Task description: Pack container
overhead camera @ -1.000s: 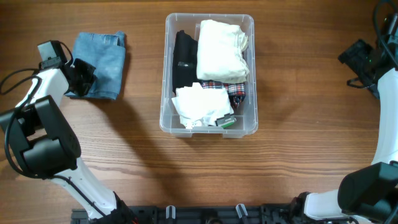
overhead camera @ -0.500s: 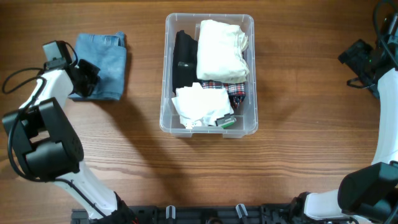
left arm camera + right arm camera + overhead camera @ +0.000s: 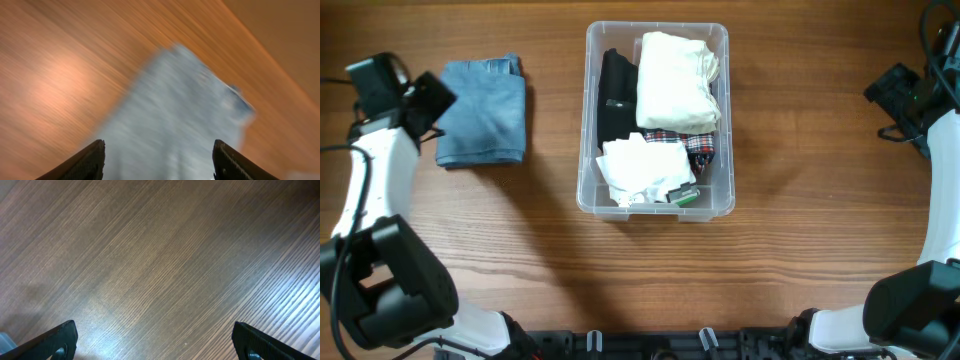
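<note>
Left tool (image 3: 427,100) hangs open and empty just beside the blue cloth (image 3: 482,110). Right tool (image 3: 892,100) gapes empty, well apart. Container (image 3: 656,27) sits mid surface (image 3: 800,260), mostly packed with folded clothes (image 3: 675,80); the blue cloth looks the only piece not yet in.

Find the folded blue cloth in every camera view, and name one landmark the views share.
Overhead: the blue cloth lies upper left on the table, left of the container and apart from it.
Left wrist: the blue cloth fills the centre, blurred.
Right wrist: not in it.
Shared landmark: the wood-grain table, seen in all three.
</note>
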Tool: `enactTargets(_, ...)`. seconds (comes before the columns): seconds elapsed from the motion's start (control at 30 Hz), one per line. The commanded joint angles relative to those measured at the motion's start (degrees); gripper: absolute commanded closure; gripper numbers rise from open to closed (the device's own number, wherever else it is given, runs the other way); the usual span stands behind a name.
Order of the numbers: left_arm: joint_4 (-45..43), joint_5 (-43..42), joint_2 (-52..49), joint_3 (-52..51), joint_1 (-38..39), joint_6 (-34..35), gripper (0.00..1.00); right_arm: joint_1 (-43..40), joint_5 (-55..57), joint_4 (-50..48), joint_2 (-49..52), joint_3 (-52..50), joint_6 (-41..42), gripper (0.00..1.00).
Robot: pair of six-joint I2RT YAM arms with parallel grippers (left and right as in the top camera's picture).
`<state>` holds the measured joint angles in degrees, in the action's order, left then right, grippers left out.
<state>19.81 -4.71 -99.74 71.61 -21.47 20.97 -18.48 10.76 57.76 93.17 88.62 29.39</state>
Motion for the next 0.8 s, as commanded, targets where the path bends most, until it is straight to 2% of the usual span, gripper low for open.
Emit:
enactTargets(0.0, -2.2, 1.7, -0.4, 0.1, -6.3, -9.2, 0.31, 0.0, 0.4, -0.2, 0.3, -0.1, 0.8, 0.0)
enactTargets(0.03, -2.6, -2.0, -0.9, 0.1, -8.0, -11.8, 0.35, 0.0, 0.3, -0.2, 0.3, -0.1, 0.8, 0.0)
enactTargets(0.13, -2.9, -10.7, -3.0, 0.1, -11.3, -17.8, 0.4, 0.0, 0.3, -0.2, 0.3, -0.1, 0.8, 0.0)
enactTargets(0.23, -2.6, -13.3, -7.8, 0.1, -13.5, -20.8, 0.44, 0.0, 0.3, -0.2, 0.3, -0.1, 0.8, 0.0)
enactTargets(0.3, -2.9, -18.8, -10.5, 0.1, -14.2, -21.1, 0.37, 0.0, 0.4, -0.2, 0.3, -0.1, 0.8, 0.0)
enactTargets(0.4, -5.2, -29.8, -14.4, 0.1, -14.5, -21.2, 0.14, 0.0, 0.4, -0.2, 0.3, -0.1, 0.7, 0.0)
enactTargets(0.43, -5.6, -32.1, -15.4, 0.1, -14.5, -21.3, 0.1, 0.0, 0.3, -0.2, 0.3, -0.1, 0.8, 0.0)
enactTargets(0.57, -5.8, -38.1, -17.6, 0.1, -14.5, -22.3, 0.07, 0.0, 0.3, -0.2, 0.3, -0.1, 0.8, 0.0)
enactTargets(0.77, -5.9, -38.4, -18.6, 0.1, -14.5, -22.3, 0.1, 0.0, 0.3, -0.2, 0.3, -0.1, 0.8, 0.0)
